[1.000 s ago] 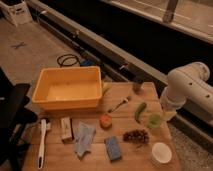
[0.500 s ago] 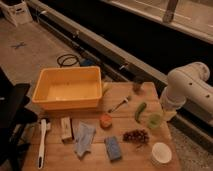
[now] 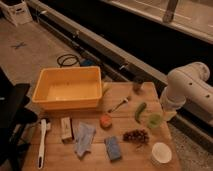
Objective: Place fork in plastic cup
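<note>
The wooden tabletop (image 3: pixel 95 162) fills the near view, with the white robot arm (image 3: pixel 187 87) bulking over its right edge. A yellow bin (image 3: pixel 66 104) sits far left. The end effector (image 3: pixel 169 115) seems to hang well above the table by the right edge, spread, gripping nothing. Just left of it stands the plastic cup (image 3: pixel 154 120). The fork (image 3: pixel 119 105) lies flat near the middle, beyond a green vegetable (image 3: pixel 140 112).
</note>
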You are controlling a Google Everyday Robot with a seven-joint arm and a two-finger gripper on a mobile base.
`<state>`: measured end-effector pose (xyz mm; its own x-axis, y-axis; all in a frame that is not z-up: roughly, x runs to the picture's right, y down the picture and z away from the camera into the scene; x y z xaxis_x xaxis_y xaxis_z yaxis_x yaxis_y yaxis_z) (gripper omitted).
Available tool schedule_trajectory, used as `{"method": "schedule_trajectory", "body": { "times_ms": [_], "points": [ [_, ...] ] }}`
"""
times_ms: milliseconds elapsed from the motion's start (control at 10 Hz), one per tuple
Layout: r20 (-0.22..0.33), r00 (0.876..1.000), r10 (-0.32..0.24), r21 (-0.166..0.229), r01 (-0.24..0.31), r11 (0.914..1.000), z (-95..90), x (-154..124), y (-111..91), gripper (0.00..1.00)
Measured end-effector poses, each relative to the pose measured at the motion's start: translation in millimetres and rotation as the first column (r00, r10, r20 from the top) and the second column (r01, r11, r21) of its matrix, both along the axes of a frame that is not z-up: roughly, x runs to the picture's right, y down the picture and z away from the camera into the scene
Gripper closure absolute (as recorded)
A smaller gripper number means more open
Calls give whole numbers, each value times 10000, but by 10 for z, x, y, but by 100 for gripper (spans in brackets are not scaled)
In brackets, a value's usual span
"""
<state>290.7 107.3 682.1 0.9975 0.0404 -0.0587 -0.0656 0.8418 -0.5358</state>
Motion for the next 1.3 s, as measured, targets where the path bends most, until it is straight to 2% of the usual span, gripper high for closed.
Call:
{"method": "schedule_trajectory", "body": {
  "times_ms": [700,800,900,1000,1100,1200,1300],
  "points": [
    [19,10000,-25,26,25,10000,-5,3,-14,35],
    [80,9997,-228,52,228,9997,-14,-5,-57,35],
    [629,9925,-1045,9,1047,9945,14,-83,-181,35],
    [1218,9772,-1741,-21,1756,9845,55,-142,-257,35],
    [1917,9535,-2328,-91,2389,9710,95,-194,-317,35],
    [2617,9217,-2863,-174,3011,9534,172,-257,-393,35],
    [3200,8939,-3139,-209,3379,9409,279,-408,-475,35]
  ]
}}
